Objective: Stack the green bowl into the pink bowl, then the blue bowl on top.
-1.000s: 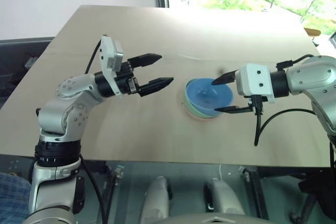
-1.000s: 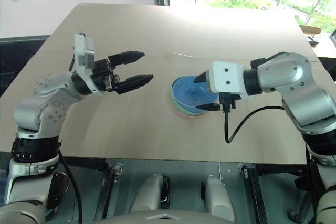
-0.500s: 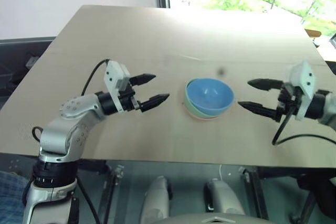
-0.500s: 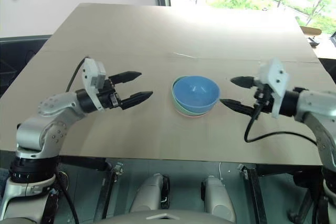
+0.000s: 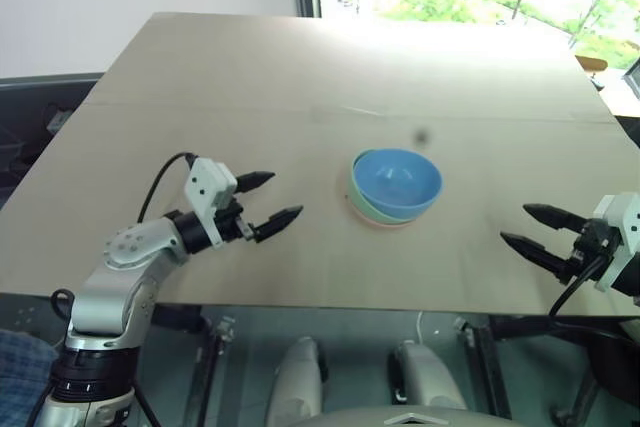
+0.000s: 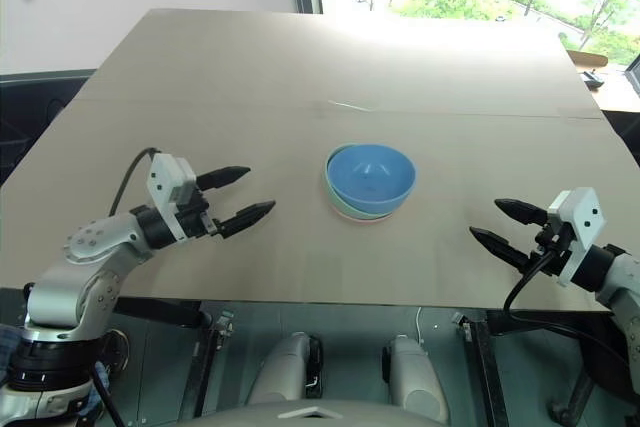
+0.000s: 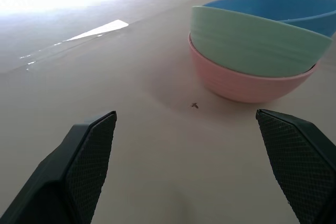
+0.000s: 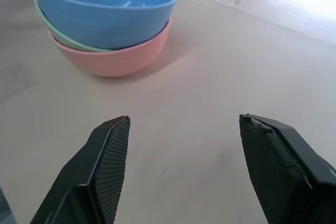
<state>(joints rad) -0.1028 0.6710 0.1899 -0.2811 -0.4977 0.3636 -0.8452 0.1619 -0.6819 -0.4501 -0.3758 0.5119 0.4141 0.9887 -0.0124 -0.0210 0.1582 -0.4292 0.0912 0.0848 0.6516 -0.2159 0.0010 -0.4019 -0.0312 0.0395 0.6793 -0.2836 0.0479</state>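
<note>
- Where the three bowls sit nested near the middle of the table [image 5: 200, 77], the pink bowl [image 7: 247, 85] is at the bottom, touching the tabletop.
- The green bowl [image 7: 252, 43] rests inside the pink one, its rim standing above the pink rim.
- The blue bowl [image 5: 397, 183] lies on top, tilted slightly within the green bowl, its hollow facing up.
- The left gripper [image 5: 266, 203] hovers over the table to the left of the stack, well apart from it; its jaws are spread wide and hold nothing.
- The right gripper [image 5: 535, 230] hangs near the table's front right edge, well apart from the stack, jaws parted and empty.
</note>
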